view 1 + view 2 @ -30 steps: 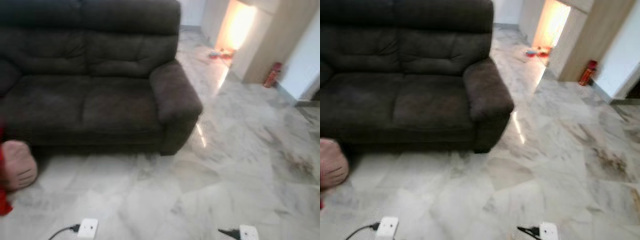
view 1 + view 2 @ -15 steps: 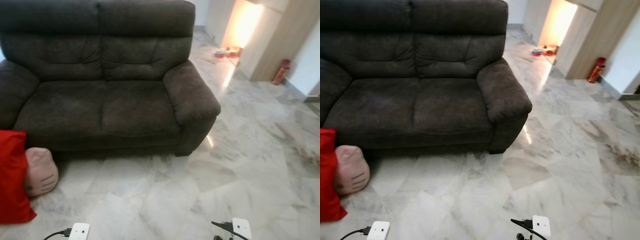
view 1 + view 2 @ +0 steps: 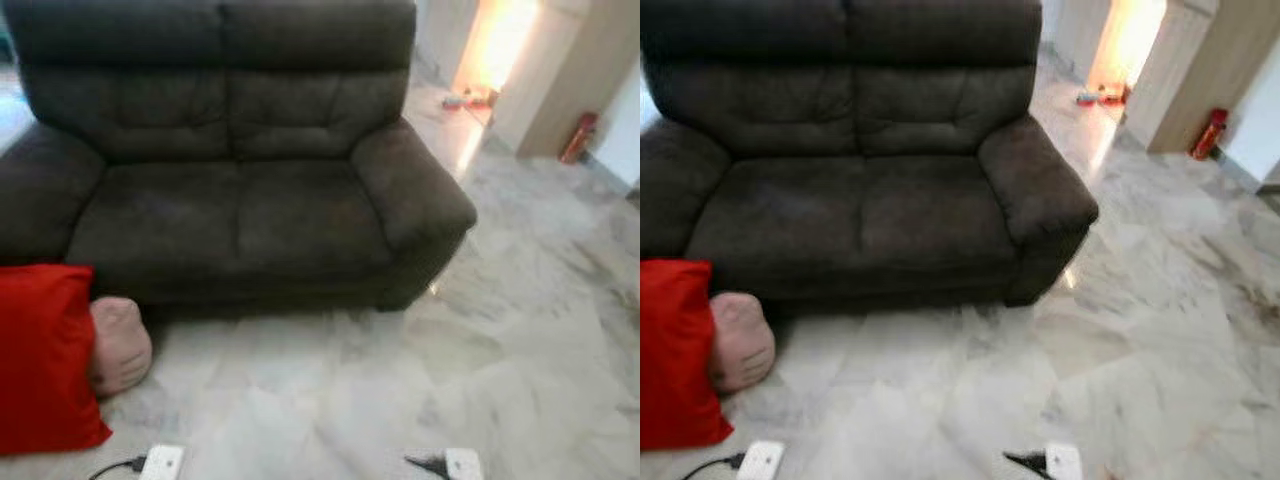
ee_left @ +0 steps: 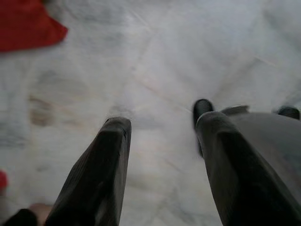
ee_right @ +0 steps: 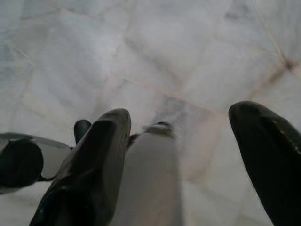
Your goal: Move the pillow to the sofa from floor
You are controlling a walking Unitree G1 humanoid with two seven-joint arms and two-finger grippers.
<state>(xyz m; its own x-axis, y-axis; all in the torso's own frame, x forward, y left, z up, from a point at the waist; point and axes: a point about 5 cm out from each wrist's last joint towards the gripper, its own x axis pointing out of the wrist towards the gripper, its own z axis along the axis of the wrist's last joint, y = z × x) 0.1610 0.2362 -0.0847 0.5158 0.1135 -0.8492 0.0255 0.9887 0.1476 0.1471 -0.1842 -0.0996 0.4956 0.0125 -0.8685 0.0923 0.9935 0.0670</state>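
The left claw [image 4: 162,129] hangs over bare marble floor [image 4: 155,61] with its two black fingers spread and nothing between them; a corner of the red pillow [image 4: 26,26] shows at the edge of its wrist view. The right claw [image 5: 181,117] is likewise spread wide and empty above the floor.

From the head views, the red pillow [image 3: 45,355] stands on the floor by the front left corner of the sofa [image 3: 240,200], just in front of the left armrest, with a pink plush cushion [image 3: 120,345] touching its side. The sofa seat is free.

I judge this the approach step: nothing is grasped yet. The next move calls for turning and stepping towards the pillow, bending low, and bringing a claw to its edge.

The pillow is cut off by the left edge of the frame. The views are blurred, so the plush's detail is hard to make out.
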